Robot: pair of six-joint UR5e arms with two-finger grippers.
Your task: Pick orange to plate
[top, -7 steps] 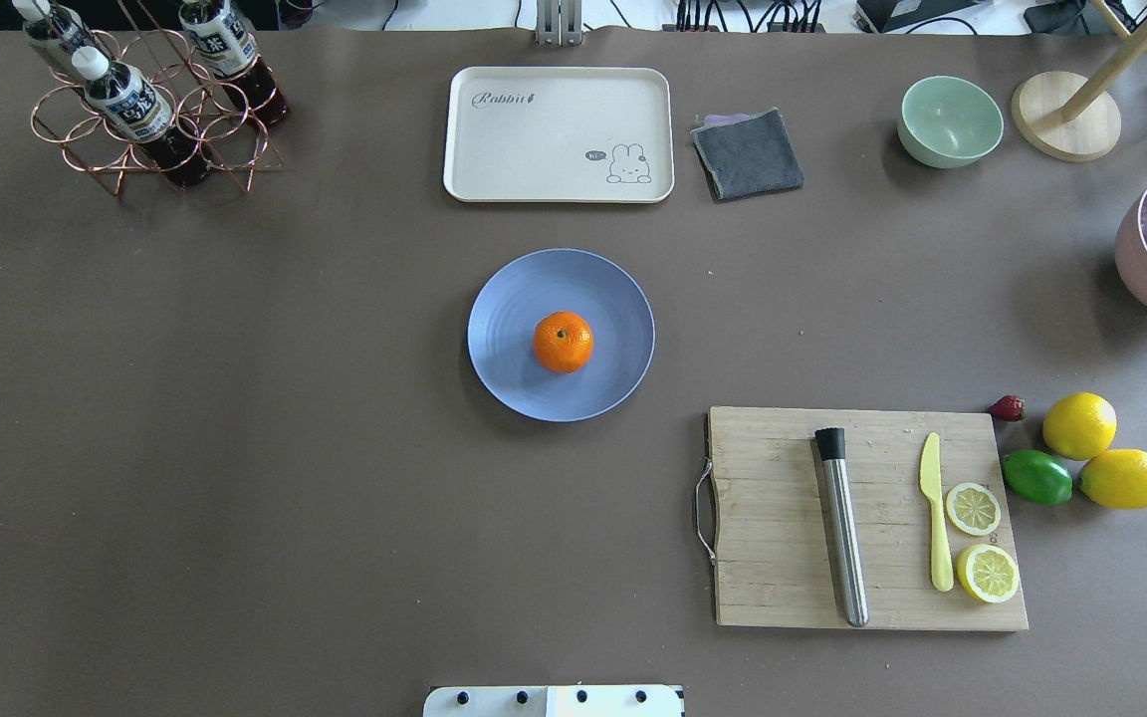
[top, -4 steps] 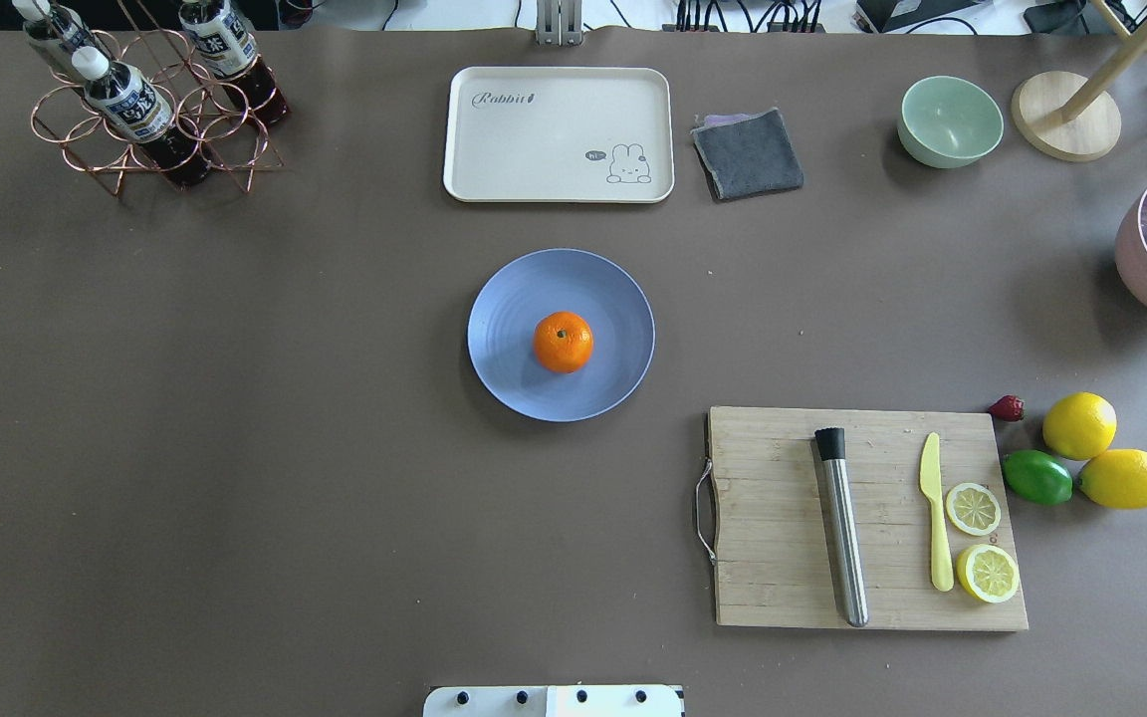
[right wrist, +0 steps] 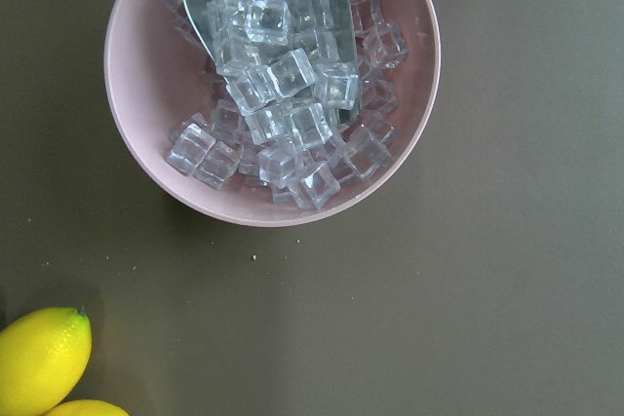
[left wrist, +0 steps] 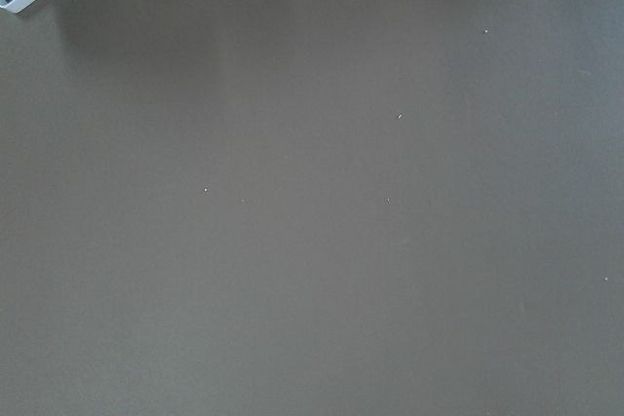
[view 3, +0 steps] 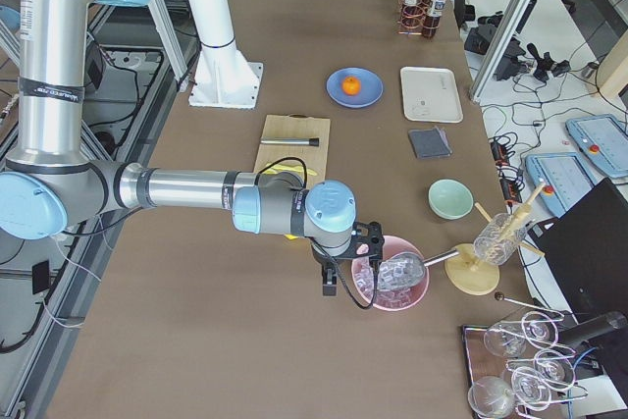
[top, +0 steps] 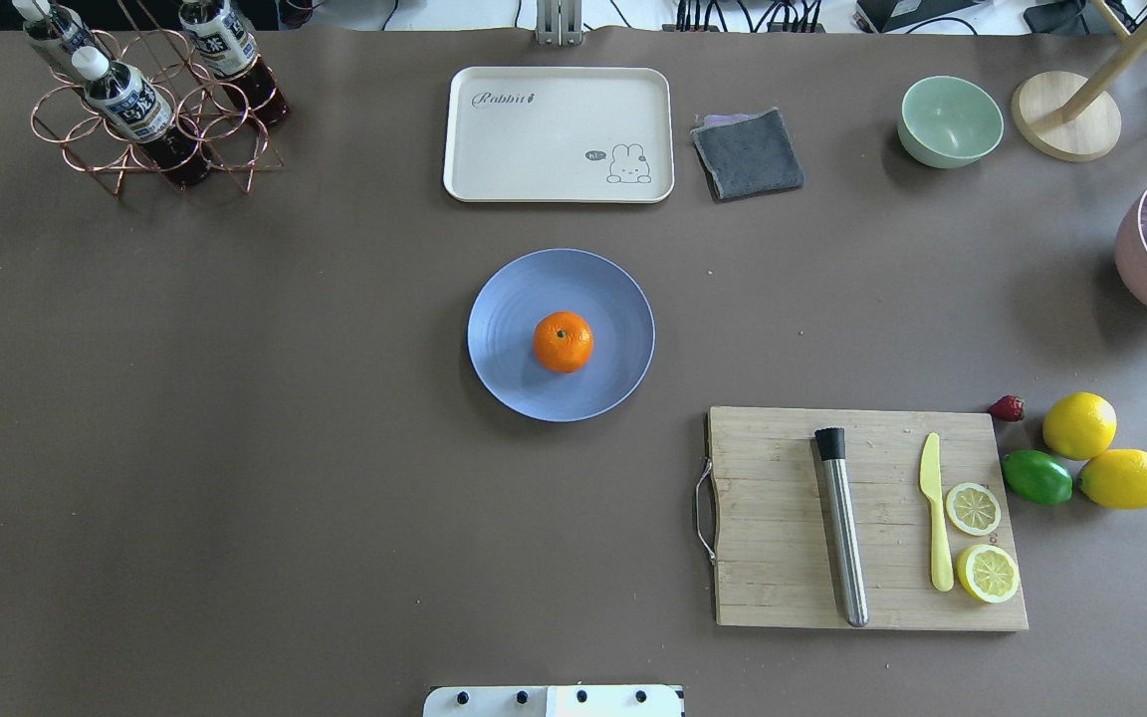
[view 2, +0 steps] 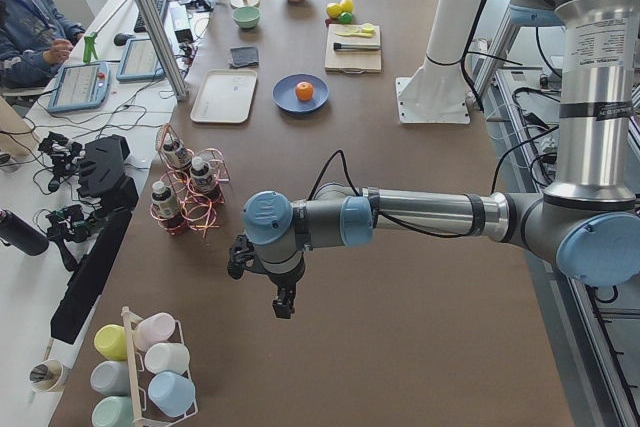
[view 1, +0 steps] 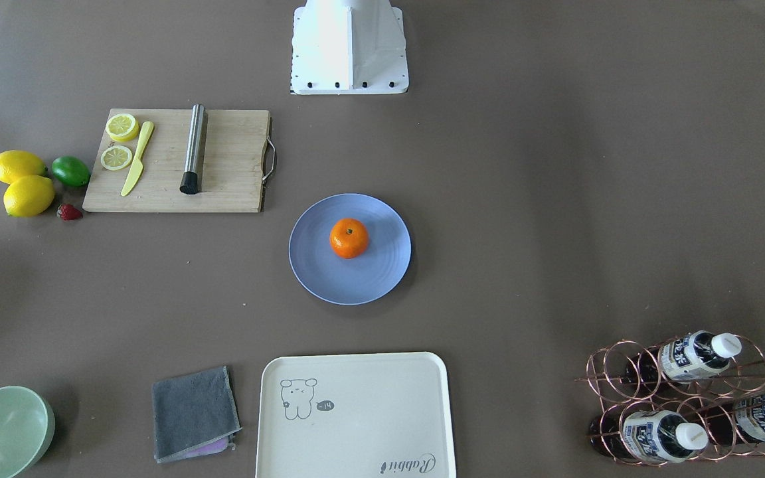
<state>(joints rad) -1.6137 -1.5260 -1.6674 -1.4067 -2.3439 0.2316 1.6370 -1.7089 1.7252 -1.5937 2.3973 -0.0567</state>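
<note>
The orange (top: 563,342) sits stem-up near the middle of the pale blue plate (top: 509,309), free of any gripper; it also shows in the front view as the orange (view 1: 349,238) on the plate (view 1: 369,282). Both arms are far from it at the table's ends. The left gripper (view 2: 283,303) hangs over bare table past the bottle rack, and the right gripper (view 3: 329,288) hangs beside the pink bowl. Only the side views show them, so I cannot tell whether they are open or shut.
A cream tray (top: 559,134), grey cloth (top: 747,152) and green bowl (top: 950,120) lie behind the plate. A cutting board (top: 783,518) with muddler, knife and lemon slices, lemons (top: 1079,425), a lime (top: 1036,477), a pink ice bowl (right wrist: 273,85) and a bottle rack (top: 150,110) stand around.
</note>
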